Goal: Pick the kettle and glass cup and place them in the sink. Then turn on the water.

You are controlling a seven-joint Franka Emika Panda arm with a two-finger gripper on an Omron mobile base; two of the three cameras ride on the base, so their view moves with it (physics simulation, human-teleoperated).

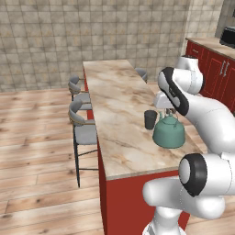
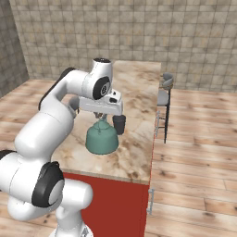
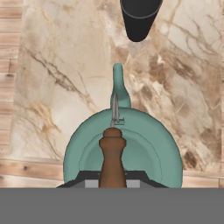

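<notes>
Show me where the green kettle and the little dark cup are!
kettle (image 1: 169, 134), left base view, on its round green belly.
cup (image 1: 150, 119), left base view, on its dark side wall.

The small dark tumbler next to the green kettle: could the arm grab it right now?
Probably not yet. The fingers seem shut on the brown handle of the squat teal-green kettle, so the hand is occupied. The small dark cylindrical tumbler stands open on the marble counter, just past the kettle's spout.

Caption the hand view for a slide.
Gripper shut on the teal kettle's brown handle, dark glass cup beyond its spout.
</notes>
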